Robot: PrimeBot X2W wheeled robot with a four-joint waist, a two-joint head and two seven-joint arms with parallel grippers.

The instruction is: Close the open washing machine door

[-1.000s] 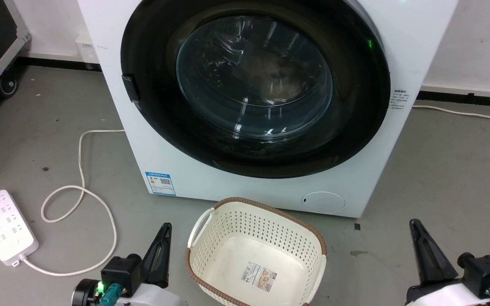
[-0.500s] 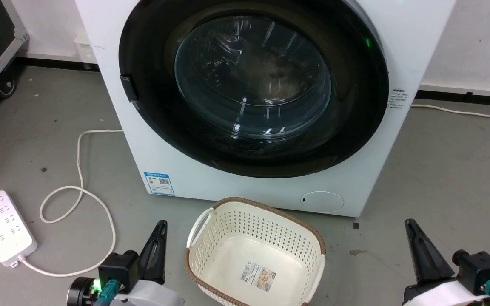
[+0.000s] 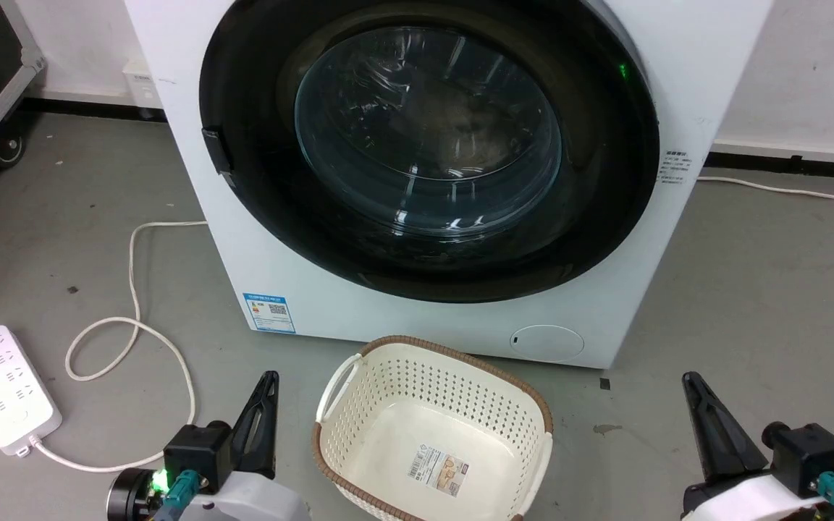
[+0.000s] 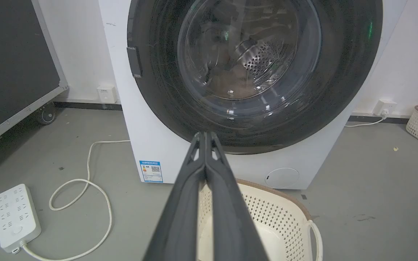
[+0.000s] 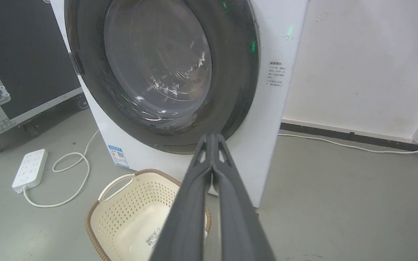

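We see the washing machine door [image 3: 428, 145] in the upper centre of the head view, slightly open on the front of the white washing machine [image 3: 402, 318]. Well below it, our left end effector [image 3: 268, 382] at lower left and right end effector [image 3: 689, 383] at lower right, each with fingers pressed together, flank a cream basket [image 3: 460, 354] on the floor [image 3: 750, 289].

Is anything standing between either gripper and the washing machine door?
Nothing visible. The cream basket sits on the floor between the left gripper and right gripper, below the washing machine door, which is slightly open.
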